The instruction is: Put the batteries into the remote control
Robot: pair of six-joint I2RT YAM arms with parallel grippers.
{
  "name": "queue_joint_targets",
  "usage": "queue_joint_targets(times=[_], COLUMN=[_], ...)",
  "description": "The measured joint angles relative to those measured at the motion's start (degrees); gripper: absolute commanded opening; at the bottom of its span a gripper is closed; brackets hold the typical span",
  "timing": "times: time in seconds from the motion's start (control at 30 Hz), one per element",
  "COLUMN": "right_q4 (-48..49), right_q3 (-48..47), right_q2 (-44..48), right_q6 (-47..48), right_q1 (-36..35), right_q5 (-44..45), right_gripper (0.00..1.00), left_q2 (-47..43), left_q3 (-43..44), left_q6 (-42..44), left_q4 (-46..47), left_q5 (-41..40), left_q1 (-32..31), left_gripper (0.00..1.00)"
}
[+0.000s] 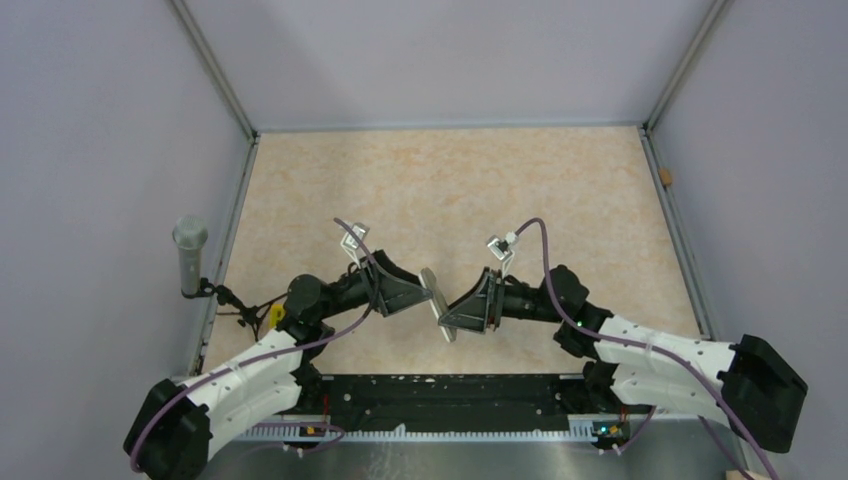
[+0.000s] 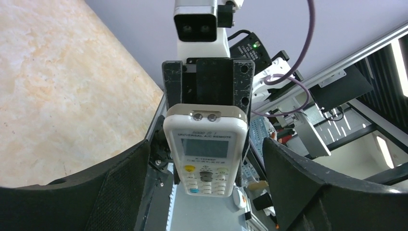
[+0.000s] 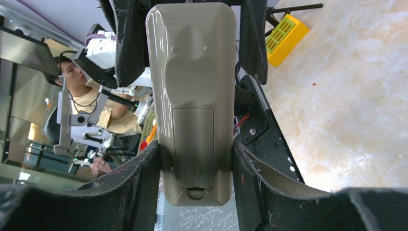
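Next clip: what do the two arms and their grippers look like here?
Left arm and right arm: white link shells, black joints, bulky black bases, a purple cable along each. Left gripper and right gripper: black, with broad curved fingers whose inner faces are mesh-textured.

The slim white plastic remote control (image 2: 207,144) looks smooth and glossy, its grey back too; the beige marbled tabletop (image 1: 450,190) looks smooth.

Left arm (image 1: 250,370), right arm (image 1: 650,355) both folded low, forearms angled inward, hands meeting tip to tip at centre. Left hand (image 2: 204,144) fingers spread wide. Right hand (image 3: 196,149) pinched tight on remote control (image 3: 192,86) sides.
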State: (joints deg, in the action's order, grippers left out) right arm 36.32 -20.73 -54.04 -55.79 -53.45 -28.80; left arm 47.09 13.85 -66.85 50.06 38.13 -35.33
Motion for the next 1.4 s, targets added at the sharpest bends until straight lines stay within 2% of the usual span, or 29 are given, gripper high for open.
queue_joint_targets(times=[0.27, 0.53, 0.63, 0.77, 0.83, 0.87, 0.97, 1.03, 1.17, 1.4], right_q4=[3.10, 3.52, 3.10, 2.73, 2.49, 2.29, 1.38, -0.52, -8.59, -30.10], right_q3=[1.25, 1.25, 1.25, 1.25, 1.25, 1.25, 1.22, 1.16, 0.42, -7.02], right_q2=[-1.81, -2.25, -2.27, -2.27, -2.27, -2.27, -2.19, -1.84, 0.85, 9.94], right_q6=[-1.03, -0.31, -0.15, 0.39, 0.83, 1.09, 1.90, 2.99, 7.23, 17.31], right_q1=[0.02, 0.00, 0.00, 0.00, 0.00, 0.00, 0.00, 0.02, 0.00, 0.00], right_q5=[0.04, 0.22, 0.42, 0.57, 0.70, 0.72, 1.20, 2.23, 5.07, 15.41], right_gripper=[0.16, 0.16, 0.17, 0.30, 0.44, 0.50, 0.69, 0.77, 0.82, 0.84], left_q2=[-0.07, 0.33, 0.33, 0.31, 0.31, 0.33, 0.63, 1.49, 2.19, 2.64], left_q3=[0.02, 0.02, 0.04, 0.20, 0.46, 0.61, 1.64, 2.95, 4.63, 11.26], left_q6=[-0.90, -0.66, -0.31, 0.07, 0.59, 0.83, 1.92, 2.49, 3.85, 8.79], left_q4=[0.96, -0.46, -1.11, -1.77, -2.58, -2.95, -5.55, -8.13, -12.66, -29.53], left_q5=[0.02, -0.22, -0.26, -0.28, -0.28, -0.26, -0.20, -0.15, -0.48, -5.51], left_q1=[0.00, 0.13, 0.15, 0.15, 0.15, 0.15, 0.15, 0.15, 0.15, 0.15], left_gripper=[0.73, 0.51, 0.40, 0.19, 0.03, 0.00, 0.00, 0.00, 0.00, 0.00])
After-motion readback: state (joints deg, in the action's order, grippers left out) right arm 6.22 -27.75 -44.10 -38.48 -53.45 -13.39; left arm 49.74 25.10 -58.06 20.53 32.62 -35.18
